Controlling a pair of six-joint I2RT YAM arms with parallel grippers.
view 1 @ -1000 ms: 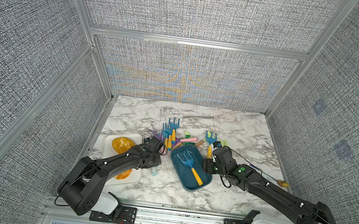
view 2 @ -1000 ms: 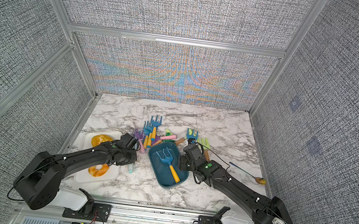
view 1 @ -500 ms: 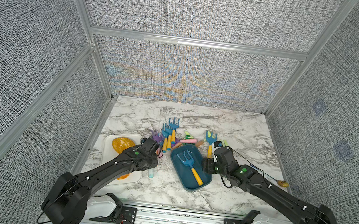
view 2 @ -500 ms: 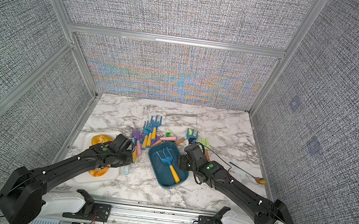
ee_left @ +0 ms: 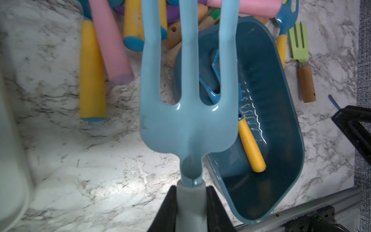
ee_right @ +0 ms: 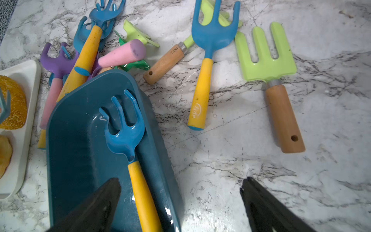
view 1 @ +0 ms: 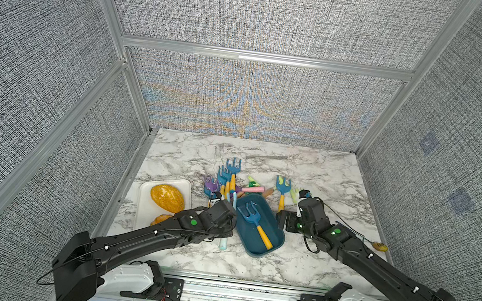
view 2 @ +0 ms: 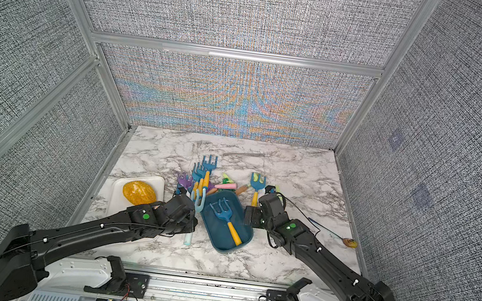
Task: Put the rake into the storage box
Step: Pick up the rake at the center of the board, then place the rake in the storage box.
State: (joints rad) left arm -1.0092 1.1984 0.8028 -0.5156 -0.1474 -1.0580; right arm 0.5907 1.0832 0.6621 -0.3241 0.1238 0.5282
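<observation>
One pale-blue rake (ee_left: 186, 124) sits clenched in my left pincer (ee_left: 190, 193); right pincer (ee_right: 179, 183) released. I should lift it over the storage box (ee_left: 281, 128) rim, tines flat.

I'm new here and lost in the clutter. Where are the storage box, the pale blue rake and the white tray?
storage box (view 1: 270, 220): in a top view, bare floor inside.
pale blue rake (ee_left: 188, 124): left wrist view, middle of its head.
white tray (view 1: 143, 208): in a top view, bare side strip.

Grey woven walls (view 1: 249, 18) enclose a marble tabletop (view 1: 318, 173).
</observation>
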